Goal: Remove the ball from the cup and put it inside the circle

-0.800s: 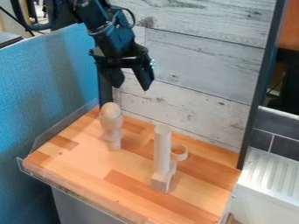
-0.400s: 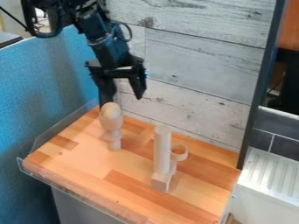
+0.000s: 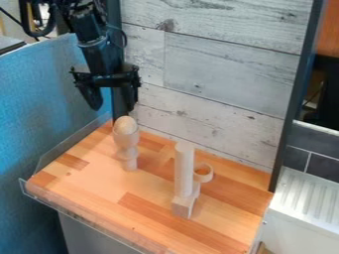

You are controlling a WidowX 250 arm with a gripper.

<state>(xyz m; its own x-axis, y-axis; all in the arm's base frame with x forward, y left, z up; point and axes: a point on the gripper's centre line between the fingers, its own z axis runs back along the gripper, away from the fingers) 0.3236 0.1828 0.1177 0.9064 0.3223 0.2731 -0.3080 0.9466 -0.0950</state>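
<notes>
Here's my empty hand (image 3: 113, 107), fingers wide open, hanging higher than the ball (image 3: 124, 124) seated in its egg-shaped cup (image 3: 126, 140) on the table (image 3: 99, 184), with an upright cylinder (image 3: 184, 171) standing between cup and ring (image 3: 208, 176)!

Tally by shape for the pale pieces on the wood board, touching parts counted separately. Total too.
Ball: 1
Cup: 1
Ring: 1
Upright cylinder: 1
Block: 1
Total: 5
</notes>
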